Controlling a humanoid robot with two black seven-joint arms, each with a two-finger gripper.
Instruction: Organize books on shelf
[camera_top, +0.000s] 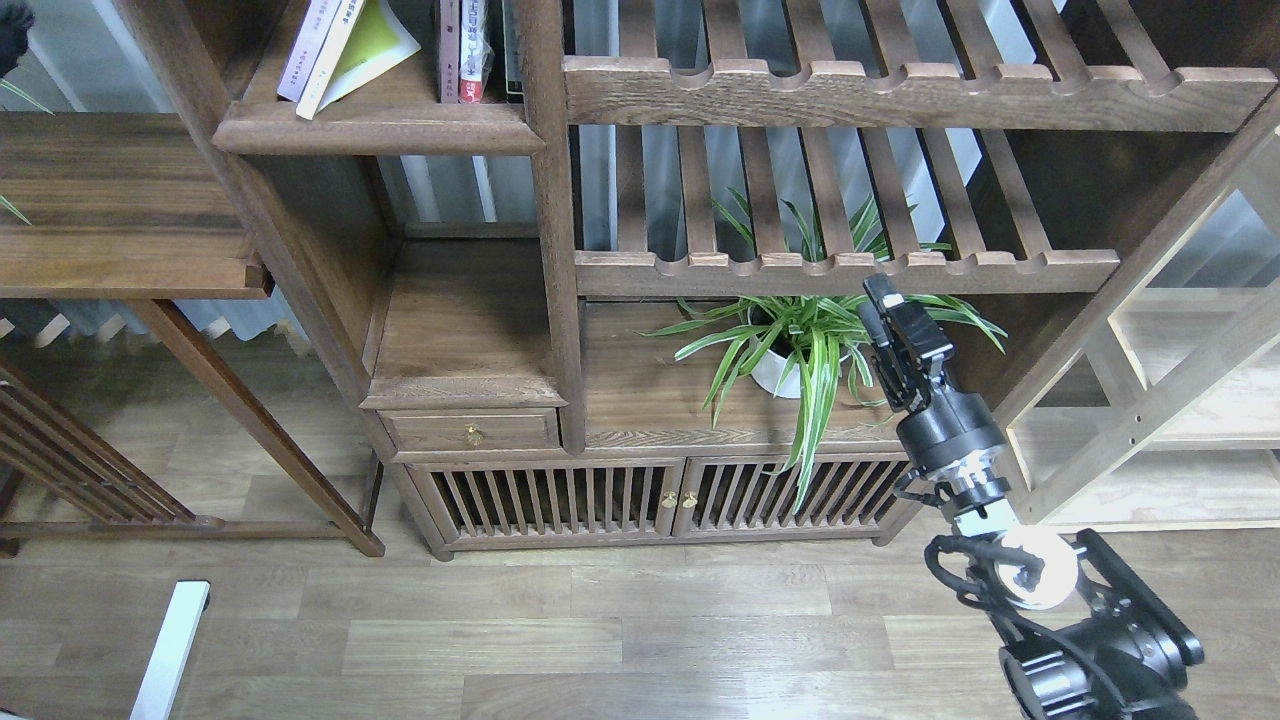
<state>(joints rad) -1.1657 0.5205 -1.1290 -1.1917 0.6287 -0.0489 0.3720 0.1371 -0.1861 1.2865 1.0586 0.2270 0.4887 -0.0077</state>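
While the right gripper (885, 315) hangs raised in front of a potted plant (800, 345), its dark fingers cannot be told apart, so opening and hold: cannot tell. Left gripper out of view. Books (345, 45) lean at the left end of the shelf (380, 128), upper left; slim red-spined volumes (462, 50) stand upright at its right end, against the post.

Dark-brown shelf (380, 128); on it yellow-green and white-lavender books (345, 45), beside maroon and red spines (462, 50). Green-and-white striped plant (810, 340), white pot (775, 375).
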